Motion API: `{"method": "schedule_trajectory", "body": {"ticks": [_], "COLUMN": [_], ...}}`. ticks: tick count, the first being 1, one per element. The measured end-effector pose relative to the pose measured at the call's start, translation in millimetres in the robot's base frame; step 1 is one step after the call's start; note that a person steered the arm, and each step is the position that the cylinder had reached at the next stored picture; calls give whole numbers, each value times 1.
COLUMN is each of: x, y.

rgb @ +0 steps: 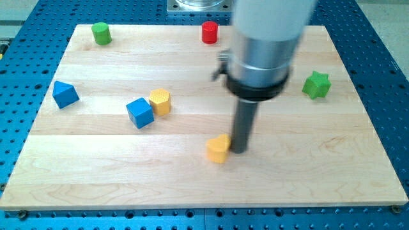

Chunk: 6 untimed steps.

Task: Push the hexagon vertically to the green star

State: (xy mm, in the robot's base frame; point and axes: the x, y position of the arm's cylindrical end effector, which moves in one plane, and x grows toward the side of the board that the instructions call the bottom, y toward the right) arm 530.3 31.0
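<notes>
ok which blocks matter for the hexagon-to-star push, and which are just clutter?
In the job:
yellow hexagon
green star
my tip, beside the yellow heart

Lying about:
yellow heart
blue cube
blue triangle
green cylinder
red cylinder

My tip [239, 151] is pressing down on the wooden tabletop [192, 185] near its middle, touching the right side of a yellow block [218, 149], perhaps heart-shaped. A yellow hexagon [160, 101] is sitting left of centre, touching a blue cube [140, 112]. A blue triangular block [65, 94] is lying near the left edge. A green cylinder [101, 33] is standing in the top left corner, a red cylinder [209, 32] along the top edge, and a green star [316, 85] near the right edge.
</notes>
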Motion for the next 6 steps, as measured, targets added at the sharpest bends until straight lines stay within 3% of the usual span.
{"method": "schedule_trajectory", "body": {"ticks": [1, 3, 4, 5, 6], "x": [0, -8, 5, -11, -14], "y": [-76, -107, -174, -199, -199]}}
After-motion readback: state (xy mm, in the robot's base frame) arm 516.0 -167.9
